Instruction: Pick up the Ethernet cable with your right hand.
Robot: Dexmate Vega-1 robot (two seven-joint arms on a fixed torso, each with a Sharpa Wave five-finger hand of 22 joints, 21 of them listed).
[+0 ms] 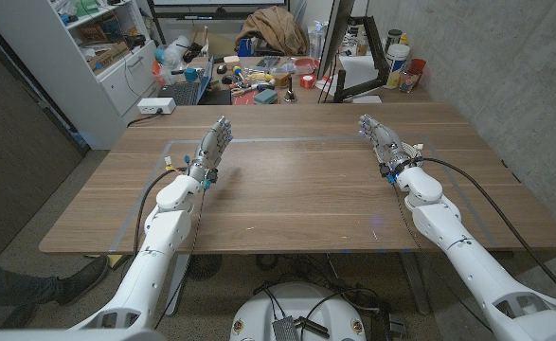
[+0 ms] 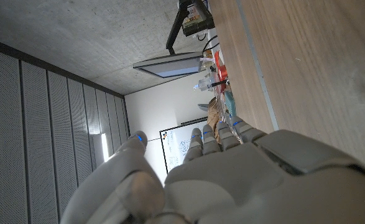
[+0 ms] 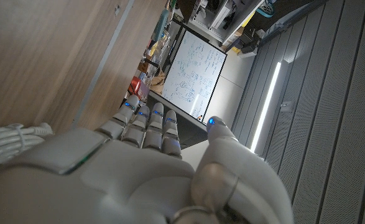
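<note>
The Ethernet cable [image 1: 409, 152] is a small pale bundled coil on the wooden table [image 1: 296, 189], close against the outer side of my right hand [image 1: 383, 140] near its wrist. In the right wrist view the white coil [image 3: 13, 142] shows beside the palm of my right hand [image 3: 138, 180]. That hand's fingers [image 3: 146, 123] reach out straight and apart, holding nothing. My left hand [image 1: 211, 150] stands on the left of the table with its fingers extended and nothing in them. Its palm [image 2: 232, 180] also shows in the left wrist view.
Tape lines mark a rectangle on the tabletop. Behind the far edge stand a white box [image 1: 156, 106], a black monitor stand [image 1: 353, 87], bottles [image 1: 398, 64] and cluttered shelves. A person's shoe [image 1: 77, 280] is on the floor at the left.
</note>
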